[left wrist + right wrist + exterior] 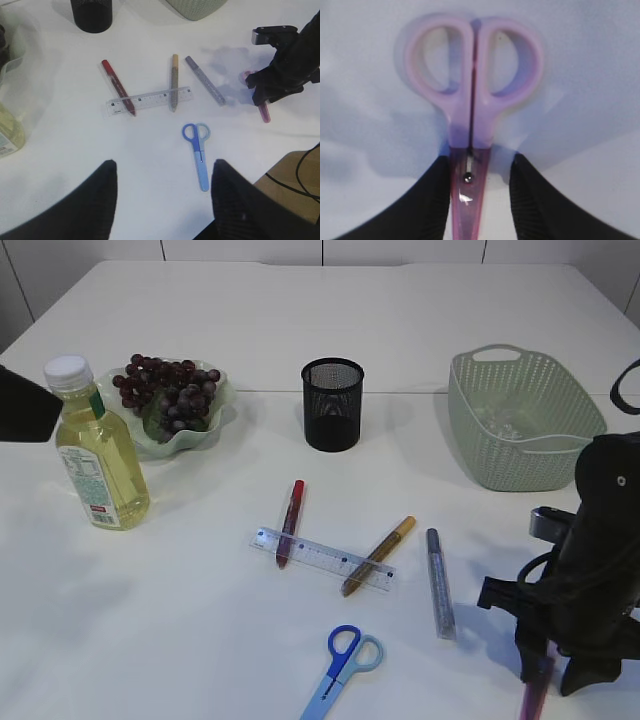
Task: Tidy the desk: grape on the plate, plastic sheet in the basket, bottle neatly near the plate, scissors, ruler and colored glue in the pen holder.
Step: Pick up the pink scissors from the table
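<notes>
Scissors step: right gripper straddles the pink scissors at the pivot, jaws not quite touching

Next it must pinch, lift and carry them to the pen holder (left gripper hangs open)

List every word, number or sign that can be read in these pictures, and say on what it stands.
No text can be read.
Bottle: its label has print and a red patch, too small and blurred.
Ruler: scale marks show, but the numbers are too small.
Nothing else shows writing.
</notes>
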Controlling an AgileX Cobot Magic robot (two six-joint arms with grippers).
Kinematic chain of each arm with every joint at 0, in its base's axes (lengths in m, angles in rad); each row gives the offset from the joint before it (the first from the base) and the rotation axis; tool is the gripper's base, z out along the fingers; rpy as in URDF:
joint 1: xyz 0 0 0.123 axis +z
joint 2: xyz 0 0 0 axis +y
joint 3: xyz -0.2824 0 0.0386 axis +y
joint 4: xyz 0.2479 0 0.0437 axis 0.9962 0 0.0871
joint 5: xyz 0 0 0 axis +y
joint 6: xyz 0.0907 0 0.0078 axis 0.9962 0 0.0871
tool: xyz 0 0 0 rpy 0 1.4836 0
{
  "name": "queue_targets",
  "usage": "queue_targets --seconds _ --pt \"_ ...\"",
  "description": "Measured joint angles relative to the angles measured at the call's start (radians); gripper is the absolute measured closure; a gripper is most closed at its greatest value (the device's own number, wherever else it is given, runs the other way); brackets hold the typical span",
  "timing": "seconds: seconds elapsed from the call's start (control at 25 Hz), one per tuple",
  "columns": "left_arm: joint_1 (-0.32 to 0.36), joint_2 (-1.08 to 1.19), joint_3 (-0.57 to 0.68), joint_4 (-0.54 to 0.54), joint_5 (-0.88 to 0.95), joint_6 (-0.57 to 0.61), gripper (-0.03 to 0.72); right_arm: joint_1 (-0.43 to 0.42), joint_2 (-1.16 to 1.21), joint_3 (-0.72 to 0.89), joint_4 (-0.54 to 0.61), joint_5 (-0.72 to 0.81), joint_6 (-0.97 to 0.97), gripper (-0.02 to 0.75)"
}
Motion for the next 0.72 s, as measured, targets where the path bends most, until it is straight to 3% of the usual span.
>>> queue_targets --seconds 0.24,0.72 --pt "0.000 0.000 0.000 0.000 0.000 0.000 0.253 0.000 0.013 -0.010 0.002 0.004 -0.021 0.487" --pt "0.000 0.000 0.000 0.000 0.000 0.000 0.253 0.000 0.016 -0.013 -0.023 0.008 -0.067 0.503"
